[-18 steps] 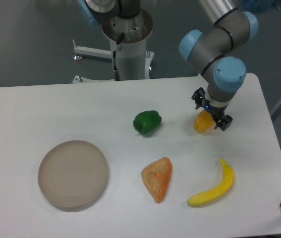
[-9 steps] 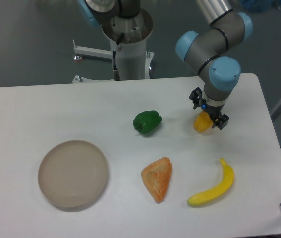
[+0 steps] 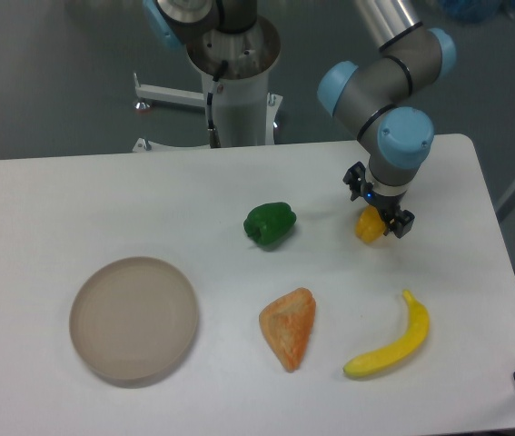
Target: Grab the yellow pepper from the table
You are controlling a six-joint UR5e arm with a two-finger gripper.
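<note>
Two black fingers of the gripper (image 3: 377,214) sit on either side of the yellow pepper (image 3: 368,226), wide open, at the right rear part of the table (image 3: 103,204); the pepper rests on the tabletop. Well apart from it lie a green pepper (image 3: 269,222) to the left, a banana (image 3: 391,341) and a triangular pastry (image 3: 289,327) nearer the front, and a round beige plate (image 3: 133,319) at front left.
</note>
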